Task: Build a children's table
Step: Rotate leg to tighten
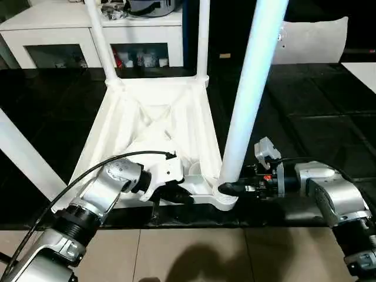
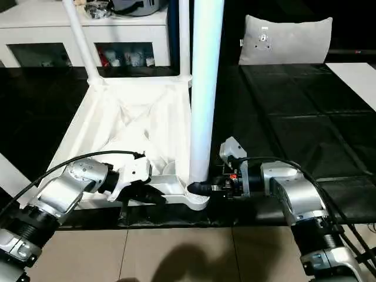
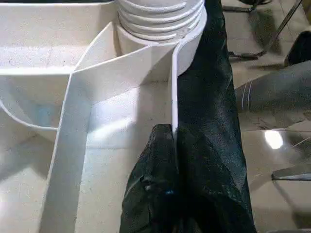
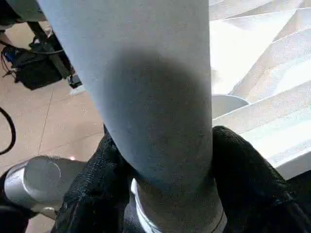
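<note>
The white table top (image 1: 150,126) lies upside down on the black mat, ribbed underside up. Two legs (image 1: 202,35) stand in its far corner sockets. A third leg (image 1: 252,88) stands in the near right socket (image 1: 226,200), and my right gripper (image 1: 230,188) is shut around its base; in the right wrist view the black fingers (image 4: 248,179) hug the leg (image 4: 155,97). My left gripper (image 1: 176,194) is shut on the top's near rim, the fingertips (image 3: 160,141) pinching the thin wall (image 3: 173,87). A fourth leg (image 1: 23,153) slants by the near left corner.
A white low cabinet (image 1: 88,35) with glass doors stands behind the table top. A grey cushion (image 1: 311,38) lies at the back right on the black mat (image 1: 305,117). Tan floor tiles (image 1: 194,252) start just in front of the mat's near edge.
</note>
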